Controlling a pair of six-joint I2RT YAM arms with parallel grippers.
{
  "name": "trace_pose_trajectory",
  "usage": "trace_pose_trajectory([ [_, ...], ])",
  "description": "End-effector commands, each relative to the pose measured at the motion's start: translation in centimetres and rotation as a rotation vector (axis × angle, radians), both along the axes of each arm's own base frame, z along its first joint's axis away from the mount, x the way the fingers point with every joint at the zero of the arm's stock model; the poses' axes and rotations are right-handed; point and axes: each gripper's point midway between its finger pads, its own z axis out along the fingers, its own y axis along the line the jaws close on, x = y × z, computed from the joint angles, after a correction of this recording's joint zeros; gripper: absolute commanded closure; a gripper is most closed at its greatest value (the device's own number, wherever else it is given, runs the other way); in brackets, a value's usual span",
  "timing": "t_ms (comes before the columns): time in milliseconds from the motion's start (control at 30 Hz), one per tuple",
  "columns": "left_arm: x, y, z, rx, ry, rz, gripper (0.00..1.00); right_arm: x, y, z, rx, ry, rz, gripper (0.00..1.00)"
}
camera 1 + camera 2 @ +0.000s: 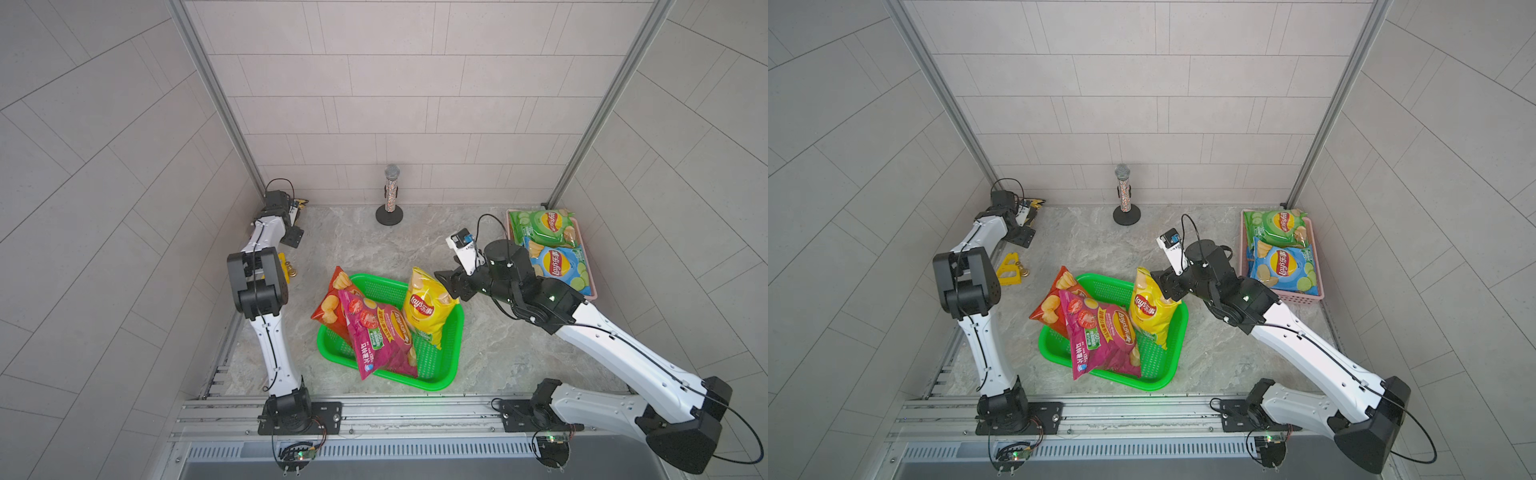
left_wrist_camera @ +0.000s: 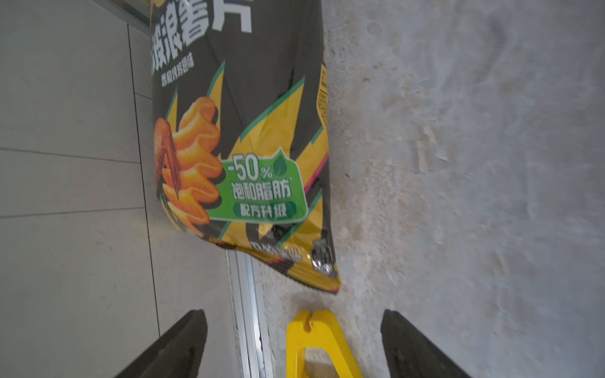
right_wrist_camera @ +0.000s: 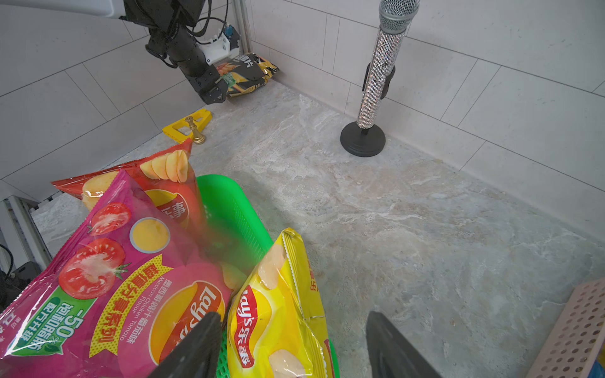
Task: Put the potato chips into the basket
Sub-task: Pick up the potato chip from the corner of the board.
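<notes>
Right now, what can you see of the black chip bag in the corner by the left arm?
The black chip bag is glossy, puffed foil with yellow lightning shards, orange wavy chips, a green badge and white Chinese lettering. It lies flat on the stone-look tabletop in the far corner along the tiled wall, crimped end toward the open left gripper, which is not touching it.

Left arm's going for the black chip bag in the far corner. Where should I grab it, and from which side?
Probably the flat crimped end seam of the black bag, nearest the open left end effector. Come in from the open table side: the wall blocks its other long edge, and the puffed middle looks slippery.
</notes>
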Motion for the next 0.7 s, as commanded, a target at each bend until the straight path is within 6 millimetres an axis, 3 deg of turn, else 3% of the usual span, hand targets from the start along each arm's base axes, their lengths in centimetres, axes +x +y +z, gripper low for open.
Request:
trace_pose_trajectory([
  [0,2.0,0.0,1.1,0.059,-0.035,-0.006,0.09,0.2,0.0,0.8,0.012,-0.003,-0.001,0.26],
  [267,4.3,0.9,-1.3,0.161,-0.024,0.033,0.11,0.4,0.0,0.2,-0.003,0.007,-0.004,0.26],
  [533,5.0,1.8,-2.9,0.233,0.01,0.047,0.32,0.2,-0.3,0.6,0.0,-0.009,-0.001,0.26],
  [667,5.1,1.8,-2.7,0.25,0.007,0.055,0.38,0.0,-0.4,0.6,0.002,-0.011,0.0,0.26],
])
